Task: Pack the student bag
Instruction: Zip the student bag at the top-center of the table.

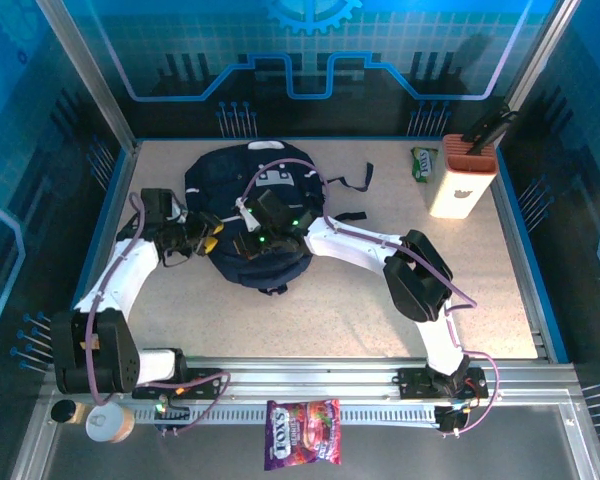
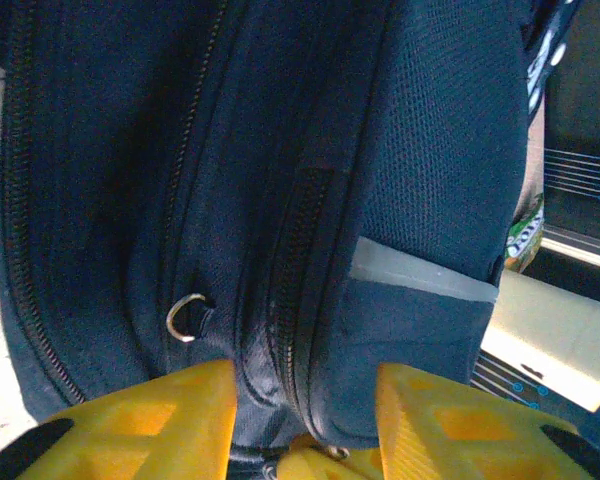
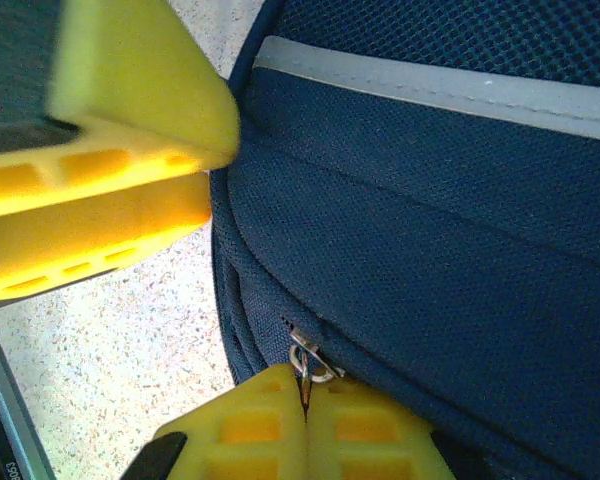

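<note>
At the near edge, a purple candy bag (image 1: 302,447) is lying on the metal ledge (image 1: 400,450). Beyond it, the speckled beige counter (image 1: 330,310) is carrying the backpack (image 1: 220,180), which is lying left of centre between both arms. The right end effector (image 3: 305,405) is pinching the zipper pull (image 3: 308,360), its fingers fully together. The left end effector (image 2: 305,400) is straddling a zippered ridge of the backpack, fingers partly apart; whether it is clamping cannot be told. At the far right, a white box (image 1: 460,190) is standing beside a green packet (image 1: 423,163). Blue panels (image 1: 330,50) are enclosing the cell.
</note>
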{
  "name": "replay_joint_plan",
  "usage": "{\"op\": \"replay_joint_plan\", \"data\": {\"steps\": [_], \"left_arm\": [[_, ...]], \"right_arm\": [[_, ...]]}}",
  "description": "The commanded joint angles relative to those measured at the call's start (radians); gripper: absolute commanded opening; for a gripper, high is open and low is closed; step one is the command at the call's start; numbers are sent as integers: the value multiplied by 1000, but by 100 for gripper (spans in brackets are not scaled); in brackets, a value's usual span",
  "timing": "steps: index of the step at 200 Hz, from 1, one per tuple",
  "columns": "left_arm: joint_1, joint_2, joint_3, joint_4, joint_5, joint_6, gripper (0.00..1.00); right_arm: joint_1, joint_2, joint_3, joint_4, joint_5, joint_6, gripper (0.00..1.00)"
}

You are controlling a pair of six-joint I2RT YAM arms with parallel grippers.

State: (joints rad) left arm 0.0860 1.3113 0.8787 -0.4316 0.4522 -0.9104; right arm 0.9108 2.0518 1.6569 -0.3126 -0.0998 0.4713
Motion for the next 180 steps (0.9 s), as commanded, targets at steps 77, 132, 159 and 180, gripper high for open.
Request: {"op": "replay_joint_plan", "data": {"steps": [77, 132, 159, 180], "left_arm": [[-8, 107, 66, 23, 6, 53, 4], [-6, 108, 76, -5, 2, 112, 0], [-12, 123, 102, -23, 29, 148, 0], [-21, 154, 142, -47, 41, 186, 0]], "right_arm": [[-23, -113, -159, 22, 127, -48, 0], [-159, -282, -398, -4, 307, -27, 0], [-196, -337, -457, -21, 329, -6, 0], [-188, -372, -496, -26, 303, -12, 0]]}}
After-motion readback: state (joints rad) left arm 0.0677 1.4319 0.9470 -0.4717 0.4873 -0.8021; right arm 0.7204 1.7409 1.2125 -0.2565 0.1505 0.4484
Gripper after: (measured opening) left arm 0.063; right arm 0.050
